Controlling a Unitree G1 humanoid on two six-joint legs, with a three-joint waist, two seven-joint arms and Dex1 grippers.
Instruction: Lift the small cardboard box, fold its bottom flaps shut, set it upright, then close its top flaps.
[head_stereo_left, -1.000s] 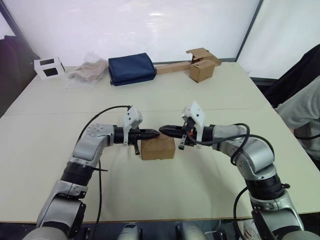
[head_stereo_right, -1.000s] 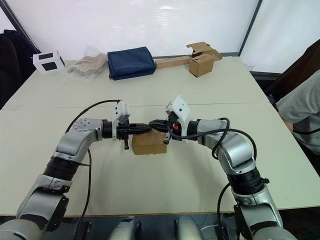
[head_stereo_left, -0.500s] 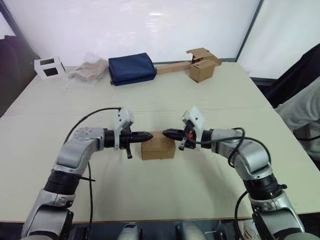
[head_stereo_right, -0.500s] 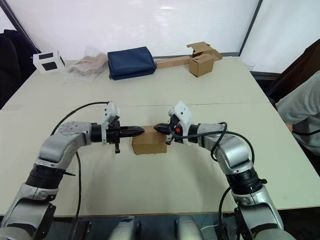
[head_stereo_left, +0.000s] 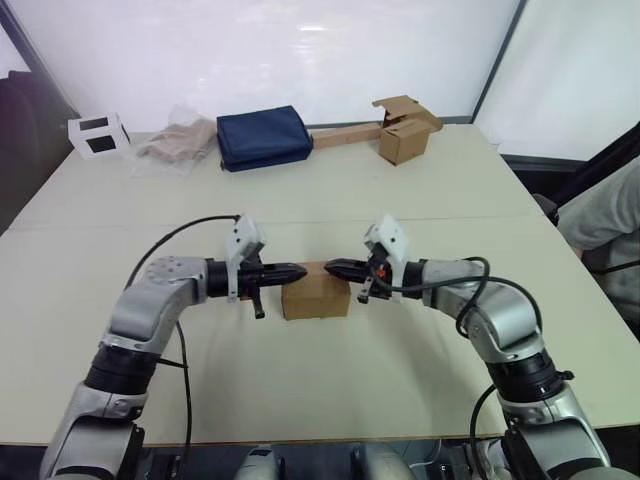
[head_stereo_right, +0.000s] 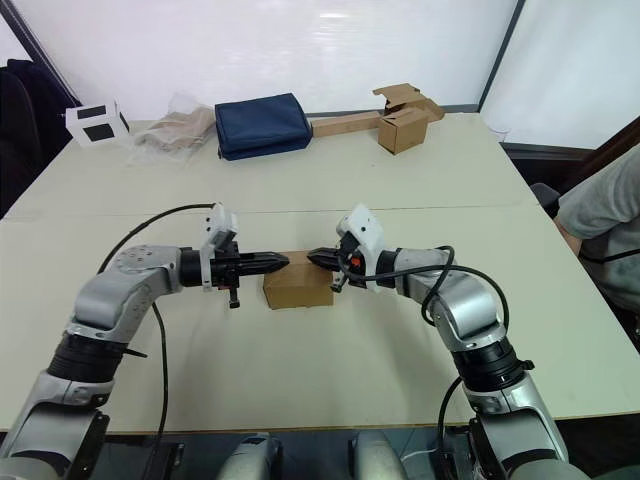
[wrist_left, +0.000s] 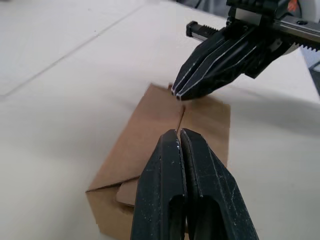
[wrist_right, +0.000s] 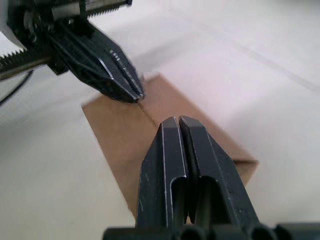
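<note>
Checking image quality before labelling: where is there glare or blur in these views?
Left eye view: backdrop behind the table blown out white. Left wrist view: small brown cardboard box sharp, shut left gripper softer near the lens. Right wrist view: shut right gripper sharp, table behind washed out.

Bright, even light from the glaring white back wall (head_stereo_left: 300, 50); soft shadows, blurred wrist-view backgrounds.

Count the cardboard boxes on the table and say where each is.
2. The small cardboard box sits between the left gripper and right gripper; another box sits at the far edge.
</note>
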